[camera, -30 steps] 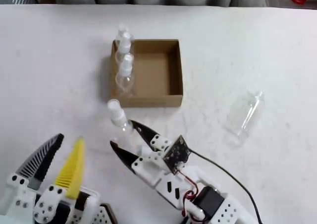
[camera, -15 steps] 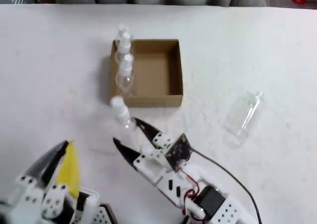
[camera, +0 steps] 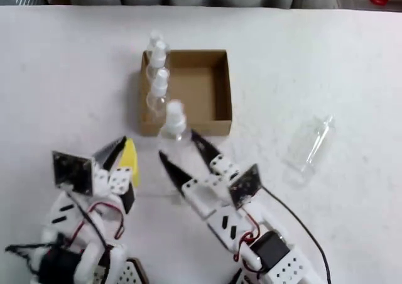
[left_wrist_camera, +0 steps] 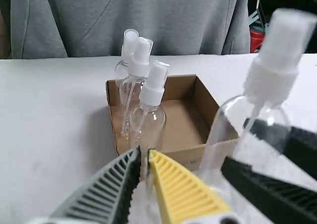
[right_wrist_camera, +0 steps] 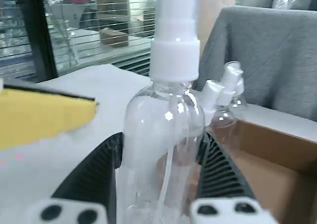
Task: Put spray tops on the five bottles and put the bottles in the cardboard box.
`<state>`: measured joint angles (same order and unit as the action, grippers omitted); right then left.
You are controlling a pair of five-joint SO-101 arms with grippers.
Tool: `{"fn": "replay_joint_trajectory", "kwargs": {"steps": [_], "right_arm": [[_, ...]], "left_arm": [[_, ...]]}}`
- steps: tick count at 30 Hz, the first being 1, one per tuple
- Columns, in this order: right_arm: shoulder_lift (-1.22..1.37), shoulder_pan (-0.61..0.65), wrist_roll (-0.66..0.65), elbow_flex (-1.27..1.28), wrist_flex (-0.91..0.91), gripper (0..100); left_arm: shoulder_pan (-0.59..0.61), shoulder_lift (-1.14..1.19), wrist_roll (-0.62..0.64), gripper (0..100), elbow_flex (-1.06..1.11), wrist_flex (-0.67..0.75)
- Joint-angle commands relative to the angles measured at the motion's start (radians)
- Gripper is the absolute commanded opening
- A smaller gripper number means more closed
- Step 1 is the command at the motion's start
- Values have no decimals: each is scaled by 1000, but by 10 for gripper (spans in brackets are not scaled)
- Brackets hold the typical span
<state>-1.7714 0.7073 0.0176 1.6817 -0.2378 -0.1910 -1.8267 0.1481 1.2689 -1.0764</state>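
The right claw (camera: pixel 177 144) is clamped round an upright, capped spray bottle (camera: pixel 173 124), just on the near side of the cardboard box (camera: pixel 227 89), whose open space lies straight beyond. The left claw (camera: pixel 124 147), pinched closed and empty, sits to the left.

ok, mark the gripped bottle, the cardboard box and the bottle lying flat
gripped bottle (right_wrist_camera: pixel 163 127), right wrist view, clear body
cardboard box (camera: pixel 224 86), high view, right wall
lying bottle (camera: pixel 308 144), high view, mid body
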Motion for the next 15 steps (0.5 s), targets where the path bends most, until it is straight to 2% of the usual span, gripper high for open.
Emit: {"fn": "replay_joint_trajectory", "kwargs": {"steps": [1,5,11,15], "right_arm": [[-12,-96,-11,-46,39,15],[-12,-153,-9,-115,41,15],[-1,-151,-11,-242,45,15],[27,-150,-12,-290,157,15]], "left_arm": [[7,2,0,23,63,86],[7,2,0,23,141,127],[5,2,0,23,233,203],[-5,2,0,23,232,213]]}}
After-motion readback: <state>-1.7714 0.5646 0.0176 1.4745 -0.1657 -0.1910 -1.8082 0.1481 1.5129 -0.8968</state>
